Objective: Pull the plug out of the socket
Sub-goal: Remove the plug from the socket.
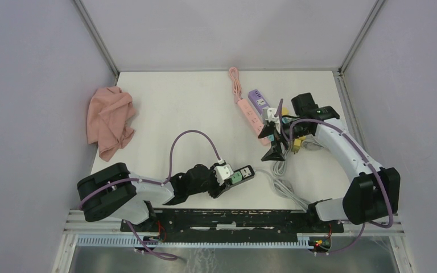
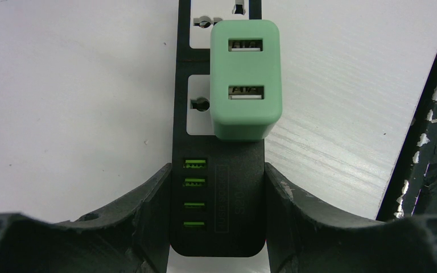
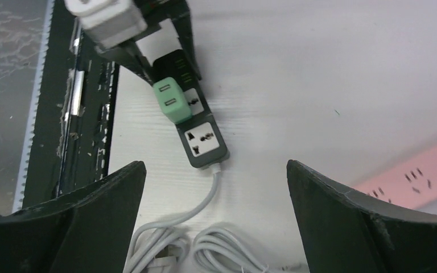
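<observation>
A black power strip [image 1: 244, 173] with white socket faces and green USB ports lies near the front of the table. A mint-green USB charger plug [image 1: 236, 177] sits plugged into one of its sockets. My left gripper [image 1: 226, 181] is shut on the strip's USB end. In the left wrist view both fingers press the strip's sides [image 2: 244, 193], just below the plug [image 2: 246, 79]. My right gripper [image 1: 272, 144] is open and empty, held above the table just behind the strip's right end. In the right wrist view [image 3: 214, 164] it looks down on the strip [image 3: 205, 139] and plug [image 3: 170, 101].
The strip's white cable [image 1: 287, 185] lies coiled under and in front of the right gripper. A pink power strip [image 1: 249, 116] and a purple one [image 1: 259, 99] lie at the back. A pink cloth [image 1: 110, 120] lies at the left. A black rail [image 1: 233, 219] runs along the near edge.
</observation>
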You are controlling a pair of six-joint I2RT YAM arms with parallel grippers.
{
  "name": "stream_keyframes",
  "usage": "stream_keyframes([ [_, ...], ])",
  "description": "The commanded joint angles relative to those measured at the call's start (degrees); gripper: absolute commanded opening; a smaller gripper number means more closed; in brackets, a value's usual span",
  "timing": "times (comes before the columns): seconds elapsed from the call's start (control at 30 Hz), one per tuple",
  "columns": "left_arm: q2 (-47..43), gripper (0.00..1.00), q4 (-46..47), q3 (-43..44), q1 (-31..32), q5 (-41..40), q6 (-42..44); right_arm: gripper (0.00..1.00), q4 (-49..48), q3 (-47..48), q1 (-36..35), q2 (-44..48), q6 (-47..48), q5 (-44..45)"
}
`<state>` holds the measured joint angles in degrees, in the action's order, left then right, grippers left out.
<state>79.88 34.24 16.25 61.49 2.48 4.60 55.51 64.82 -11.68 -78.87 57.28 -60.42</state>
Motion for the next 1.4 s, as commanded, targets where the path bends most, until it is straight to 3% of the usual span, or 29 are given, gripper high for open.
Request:
stream_keyframes([
  [0.0,-0.43,0.03,2.92,0.89,0.07,1.2,-1.17,1.0,5.51,1.96,-6.61,0.3,9.24,-0.03],
  [0.27,0.22,0.03,5.01,0.8,0.04,1.71,-1.67,0.99,0.9,-2.83,-12.57,0.02,8.17,2.3],
  [0.6,0.81,0.03,5.74,1.11,0.03,2.29,-2.65,0.89,-6.32,-8.02,-17.39,-1.19,7.01,8.73],
  [1.13,-0.57,0.03,6.71,0.01,0.03,2.0,-3.44,0.85,-9.81,-9.51,-25.01,-3.95,6.37,13.53],
  [1.37,-0.66,0.03,7.11,0.01,0.03,2.18,-3.68,0.77,-12.92,-9.76,-27.32,-4.91,2.67,14.88],
])
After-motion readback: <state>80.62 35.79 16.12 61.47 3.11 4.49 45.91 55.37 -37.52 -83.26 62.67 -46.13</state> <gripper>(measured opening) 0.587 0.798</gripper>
